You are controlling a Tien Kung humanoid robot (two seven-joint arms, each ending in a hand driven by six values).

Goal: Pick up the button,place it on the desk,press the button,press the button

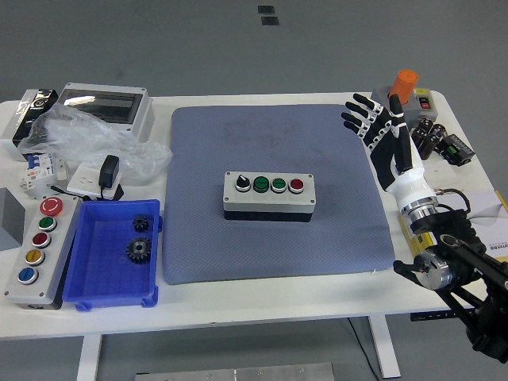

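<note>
A grey button box (268, 196) lies in the middle of the blue-grey mat (238, 246). Its top carries a black selector knob, two green buttons and a red button (296, 185). My right hand (376, 133) hovers over the mat's right edge, up and to the right of the box, with its fingers spread and holding nothing. It does not touch the box. The left arm is out of the picture.
A second button box (36, 250) with several coloured buttons sits at the left front, beside a blue tray (87, 274) holding two gears. Plastic wrap, a breaker and an enclosure (107, 107) crowd the back left. An orange-capped item (404, 83) and small parts stand behind my hand.
</note>
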